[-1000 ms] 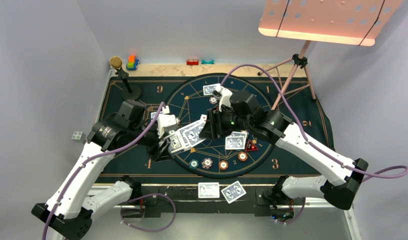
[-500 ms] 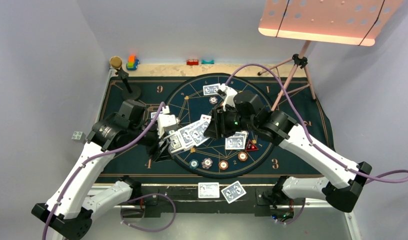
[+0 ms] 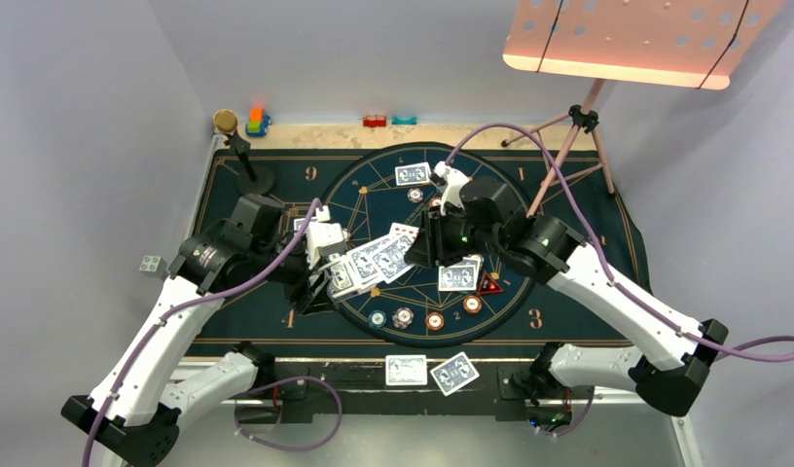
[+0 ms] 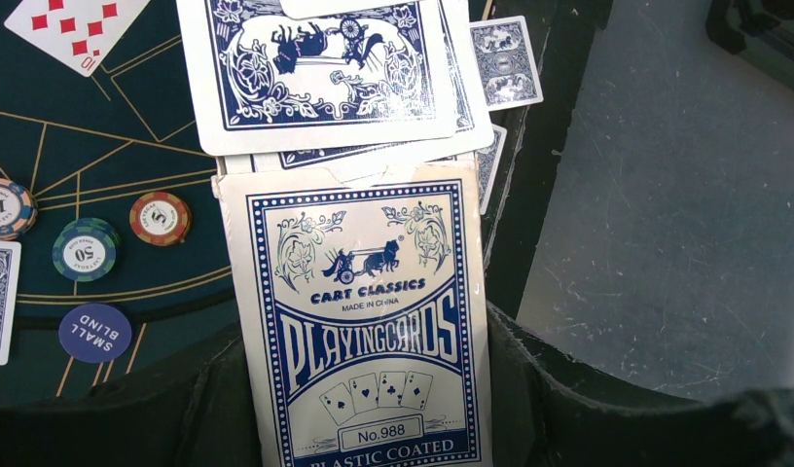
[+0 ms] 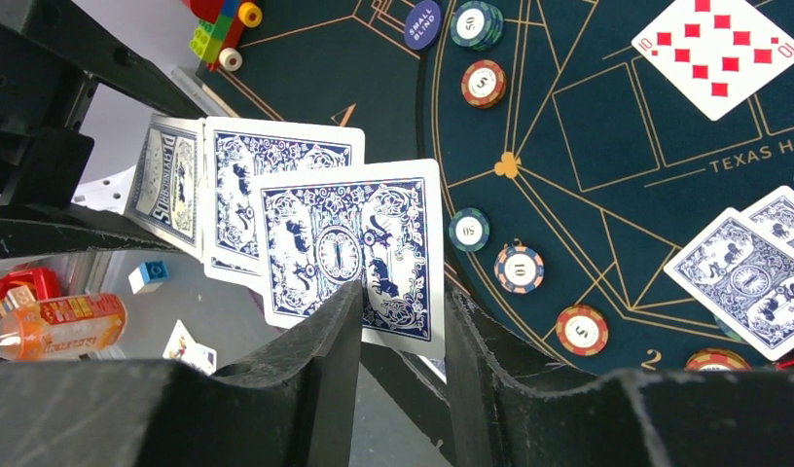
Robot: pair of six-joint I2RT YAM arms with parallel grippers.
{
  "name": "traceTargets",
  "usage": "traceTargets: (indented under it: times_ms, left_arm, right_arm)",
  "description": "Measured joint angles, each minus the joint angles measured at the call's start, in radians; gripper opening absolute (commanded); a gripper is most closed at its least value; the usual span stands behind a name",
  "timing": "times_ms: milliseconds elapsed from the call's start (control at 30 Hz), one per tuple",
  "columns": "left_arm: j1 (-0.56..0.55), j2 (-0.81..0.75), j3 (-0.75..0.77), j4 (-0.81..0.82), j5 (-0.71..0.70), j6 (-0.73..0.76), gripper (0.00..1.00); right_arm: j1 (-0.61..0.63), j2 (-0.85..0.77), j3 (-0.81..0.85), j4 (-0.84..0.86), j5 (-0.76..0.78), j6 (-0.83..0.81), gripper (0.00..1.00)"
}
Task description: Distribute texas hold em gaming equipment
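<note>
Card box [image 4: 359, 321] clamped in left gripper [image 4: 369, 399] is best seen from its wrist; a card [image 5: 349, 243] is straddled by half-open right gripper [image 5: 403, 321].

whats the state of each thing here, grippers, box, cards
left gripper: shut on the card box
card box: open, cards fanned out of its top
right gripper: jaws apart at the front card
front card: back showing
ten of diamonds: face up on the mat

left arm stretches forward, left gripper [image 4: 369, 389] clamped on the card box [image 4: 364, 292]; right arm folds in from the box's right, right gripper [image 5: 403, 311] just beside it, fingers slightly apart.
</note>
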Motion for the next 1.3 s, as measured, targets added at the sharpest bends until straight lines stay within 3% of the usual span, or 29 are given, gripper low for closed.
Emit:
traceTargets:
  times_ms: [700,900,1000,1133,1300]
  left_arm:
    - [0.0,0.0,0.0,0.0,0.001,0.0,0.0]
    - [0.0,0.0,0.001,0.0,0.001,0.0,0.0]
    - [0.0,0.0,0.001,0.0,0.001,0.0,0.0]
    - [0.0,0.0,0.001,0.0,0.001,0.0,0.0]
    - [0.0,0.0,0.003,0.0,0.002,0.0,0.0]
  right_arm:
    - [-0.016,-0.032,0.057,-0.052,0.047,-0.005,0.32]
    - [-0.018,-0.029,0.062,-0.061,0.053,0.001,0.72]
    - [-0.023,-0.029,0.06,-0.064,0.053,0.013,0.85]
    - [-0.034,-0.047,0.031,-0.046,0.058,0.042,0.95]
    - [-0.054,-0.091,-0.045,0.044,0.009,0.093,0.97]
